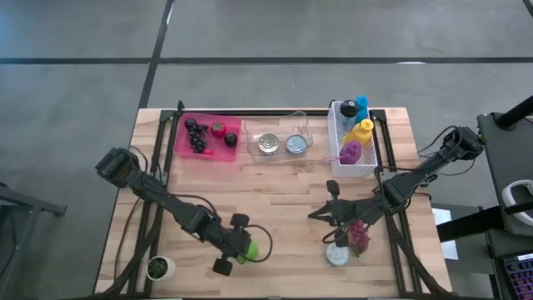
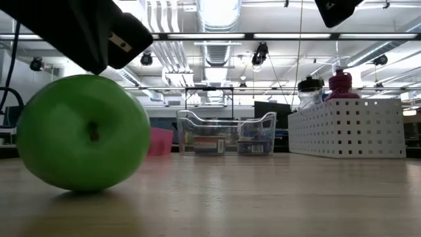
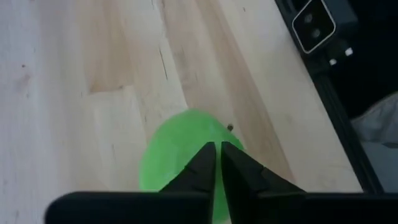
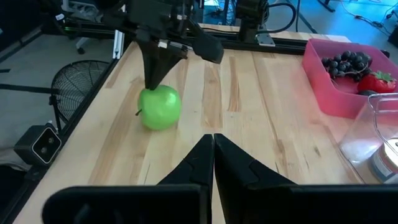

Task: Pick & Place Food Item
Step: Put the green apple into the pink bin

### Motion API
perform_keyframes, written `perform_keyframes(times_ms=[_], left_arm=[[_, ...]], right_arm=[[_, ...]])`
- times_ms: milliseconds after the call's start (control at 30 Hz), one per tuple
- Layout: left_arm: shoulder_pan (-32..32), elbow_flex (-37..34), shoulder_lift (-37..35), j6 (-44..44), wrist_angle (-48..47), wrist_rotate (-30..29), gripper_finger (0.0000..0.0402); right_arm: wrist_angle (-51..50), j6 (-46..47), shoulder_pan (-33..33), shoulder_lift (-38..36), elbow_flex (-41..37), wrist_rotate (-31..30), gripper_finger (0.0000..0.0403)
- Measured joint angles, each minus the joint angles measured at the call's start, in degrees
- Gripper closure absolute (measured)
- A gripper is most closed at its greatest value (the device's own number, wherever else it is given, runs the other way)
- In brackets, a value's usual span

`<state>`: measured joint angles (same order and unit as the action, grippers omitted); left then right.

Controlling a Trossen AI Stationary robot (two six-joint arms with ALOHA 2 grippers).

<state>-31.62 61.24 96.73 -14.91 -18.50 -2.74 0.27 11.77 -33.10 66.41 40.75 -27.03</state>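
A green apple [image 1: 252,250] lies on its side on the wooden table near the front edge, left of the middle; in the low view the apple [image 2: 82,135] has its stem end facing the near edge. My left gripper [image 4: 152,84] is shut, and its fingers slant down onto the apple's top. From its own wrist view my left gripper [image 3: 217,158] has the apple [image 3: 171,149] right under its fingertips. My right gripper [image 4: 212,146] hangs shut above the table right of the middle, touching nothing. My left gripper is shut, with nothing between its fingers. Its fingertips [image 4: 151,79] meet the apple's upper side [image 4: 157,93] from above, slanting down from the table's left. The apple stays on the table, lying on its side.
At the back stand a pink tray [image 1: 185,143] with grapes and a strawberry, a clear bin [image 1: 279,142] with two cans and a white perforated basket [image 1: 336,158] of bottles. A small potted plant [image 1: 158,267] stands front left, a pink one [image 1: 350,242] front right.
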Motion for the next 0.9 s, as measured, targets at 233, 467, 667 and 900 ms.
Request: perform_keyframes(times_ms=[233, 467, 667, 900], left_arm=[[0.2, -2.0, -0.3, -0.2, 0.7, 0.2, 0.0396], [0.3, -2.2, -0.3, -0.6, -0.2, -0.7, 0.0398], [0.6, -2.4, -1.9, -0.3, -3.1, -4.1, 0.0398], [0.8, -2.5, -3.1, -0.4, -6.2, -7.5, 0.0398]], right_arm=[[0.0, 0.0, 0.0, 0.0, -0.1, 0.0, 0.0394], [0.0, 0.0, 0.0, 0.0, -0.1, 0.0, 0.0394], [0.0, 0.0, 0.0, 0.0, -0.1, 0.0, 0.0394], [0.0, 0.0, 0.0, 0.0, -0.3, 0.0, 0.0394]])
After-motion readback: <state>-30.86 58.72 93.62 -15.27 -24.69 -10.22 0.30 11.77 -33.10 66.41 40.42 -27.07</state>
